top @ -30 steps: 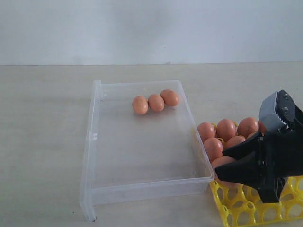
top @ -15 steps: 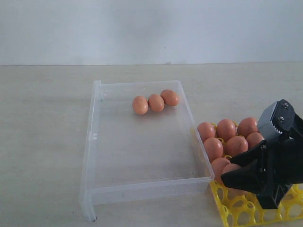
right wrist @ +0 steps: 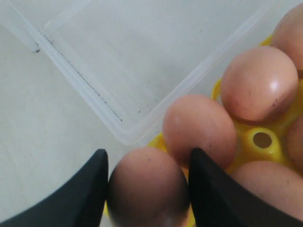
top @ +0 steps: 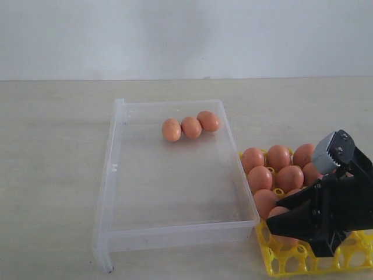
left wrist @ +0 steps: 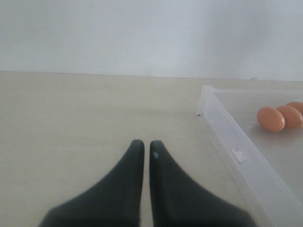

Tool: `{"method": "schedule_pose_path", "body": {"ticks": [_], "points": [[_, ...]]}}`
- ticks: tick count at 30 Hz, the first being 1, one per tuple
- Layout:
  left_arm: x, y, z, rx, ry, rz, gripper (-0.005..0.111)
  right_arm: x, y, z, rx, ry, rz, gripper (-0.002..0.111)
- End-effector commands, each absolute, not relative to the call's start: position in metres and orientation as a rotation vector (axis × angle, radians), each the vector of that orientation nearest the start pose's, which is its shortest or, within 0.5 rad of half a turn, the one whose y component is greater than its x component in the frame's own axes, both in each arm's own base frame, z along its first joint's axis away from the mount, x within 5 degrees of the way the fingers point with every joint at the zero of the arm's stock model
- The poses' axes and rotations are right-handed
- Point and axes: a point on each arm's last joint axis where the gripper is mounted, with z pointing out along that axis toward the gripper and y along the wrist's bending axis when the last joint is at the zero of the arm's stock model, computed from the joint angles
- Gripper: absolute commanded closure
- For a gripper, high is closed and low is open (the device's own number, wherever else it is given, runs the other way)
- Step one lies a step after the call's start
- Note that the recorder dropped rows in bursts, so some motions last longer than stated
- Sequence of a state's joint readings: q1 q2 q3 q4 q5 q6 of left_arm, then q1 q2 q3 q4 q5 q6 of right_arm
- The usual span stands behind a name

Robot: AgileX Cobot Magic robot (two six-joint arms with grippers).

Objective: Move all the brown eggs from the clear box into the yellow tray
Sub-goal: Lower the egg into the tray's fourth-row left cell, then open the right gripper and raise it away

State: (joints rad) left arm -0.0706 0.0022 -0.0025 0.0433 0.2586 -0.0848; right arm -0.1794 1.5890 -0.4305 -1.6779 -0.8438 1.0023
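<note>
Most eggs (top: 274, 169) already sit in the tray (top: 285, 261). The right gripper (right wrist: 147, 163) clasps one more egg (right wrist: 147, 194) over the tray's corner beside the box (top: 111, 175). Inside the box, three eggs (top: 191, 126) wait by its far wall. The left gripper (left wrist: 146, 146) is pinched shut, empty.

No text or label can be read on the clear box (top: 175, 236), yellow tray (top: 280, 261) or brown eggs (top: 190, 126).
</note>
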Motion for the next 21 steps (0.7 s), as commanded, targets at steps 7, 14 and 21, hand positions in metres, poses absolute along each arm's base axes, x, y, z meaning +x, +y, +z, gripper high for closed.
{"method": "schedule_pose_path", "body": {"ticks": [7, 14, 21], "points": [[0.0551, -0.0028, 0.1901, 0.013, 1.739, -0.072, 0.103, 0.2131, 0.0341, 0.1424, -0.824, 2.157, 0.81, 0.108], [0.0551, -0.0028, 0.1901, 0.013, 1.739, -0.072, 0.103, 0.2132, 0.0337, 0.142, -0.805, 2.172, 0.812, 0.063], [0.0551, -0.0028, 0.1901, 0.013, 1.739, -0.072, 0.103, 0.2133, 0.0336, 0.1419, -0.805, 2.173, 0.81, 0.059]]}}
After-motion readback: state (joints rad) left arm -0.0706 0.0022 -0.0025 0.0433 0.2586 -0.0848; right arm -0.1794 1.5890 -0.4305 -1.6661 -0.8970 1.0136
